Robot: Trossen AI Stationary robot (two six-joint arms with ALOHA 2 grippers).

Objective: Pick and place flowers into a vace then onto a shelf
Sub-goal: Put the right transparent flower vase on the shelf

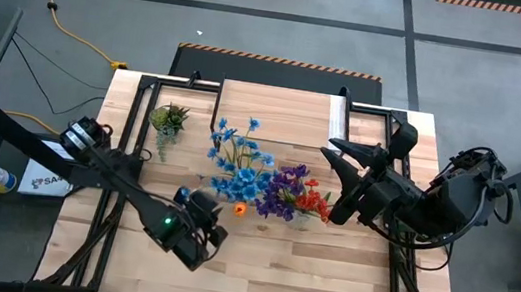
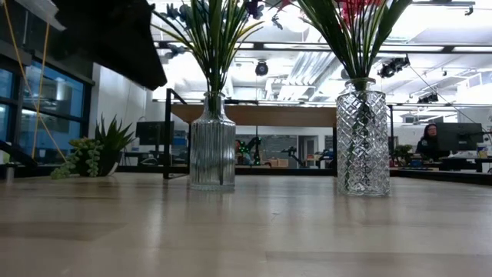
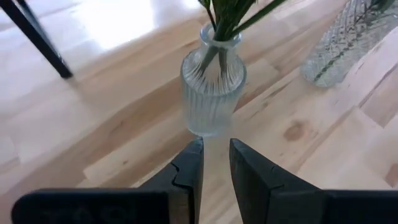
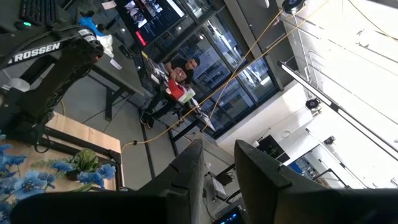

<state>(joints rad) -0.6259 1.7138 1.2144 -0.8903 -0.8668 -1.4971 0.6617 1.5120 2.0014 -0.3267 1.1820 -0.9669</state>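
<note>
Both bunches of flowers stand in glass vases on the table. In the high view the blue bunch with its orange bloom (image 1: 238, 166) is beside the red, purple and maroon bunch (image 1: 290, 194). The low view shows the ribbed vase (image 2: 213, 143) and the diamond-cut vase (image 2: 361, 138), each resting on its base. My left gripper (image 1: 209, 222) (image 3: 216, 146) is near the ribbed vase (image 3: 211, 87), on its near side, open by a narrow gap. My right gripper (image 1: 332, 151) (image 4: 217, 149) hangs right of the flowers, tipped upward, narrowly open. The shelf (image 1: 276, 103) stands at the far edge.
A small spiky potted plant (image 1: 170, 119) (image 2: 96, 150) sits at the far left of the table. The shelf's black legs (image 2: 167, 131) stand behind the vases. A person (image 2: 430, 138) sits in the room beyond. Bare planks (image 1: 304, 273) lie along the near edge.
</note>
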